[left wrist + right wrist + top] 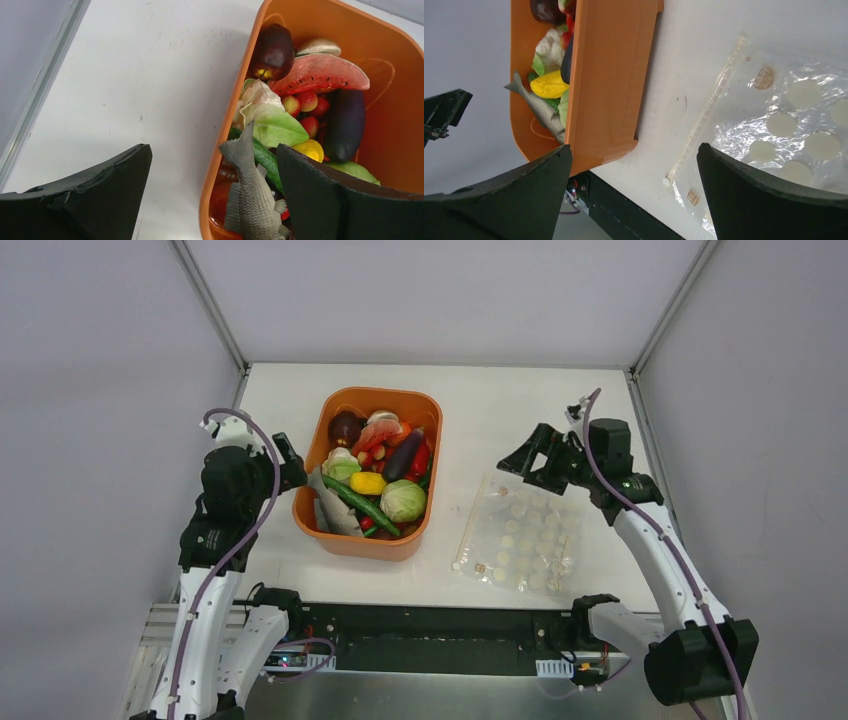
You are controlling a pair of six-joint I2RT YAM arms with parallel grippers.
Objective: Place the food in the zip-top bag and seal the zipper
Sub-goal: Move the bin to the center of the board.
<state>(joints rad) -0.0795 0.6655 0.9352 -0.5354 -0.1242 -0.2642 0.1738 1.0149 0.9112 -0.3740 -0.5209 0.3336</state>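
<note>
Fingers (100,195) of the left gripper (290,462) stand spread wide with nothing between them, at the left wall of the tub (415,410). The right gripper (535,462) is spread just as wide and bare, over the far edge of the bag (515,535). The bag lies flat on the table (480,390), right of the tub and apart from it. Its zipper (472,523) runs along the left edge; the top view shows it only as a faint line. The right wrist view shows it as a pale strip with a small white knob (665,182) at its near end, but not whether it is pressed closed, and the bag's right part is cut off there. All the food is in the tub: fish (250,195) nearest, then cabbage (404,501), pepper (367,483), eggplant (403,455), cauliflower (549,47) and melon slice (325,72). In the left wrist view one finger covers the cabbage and the tub's near end is cropped.
</note>
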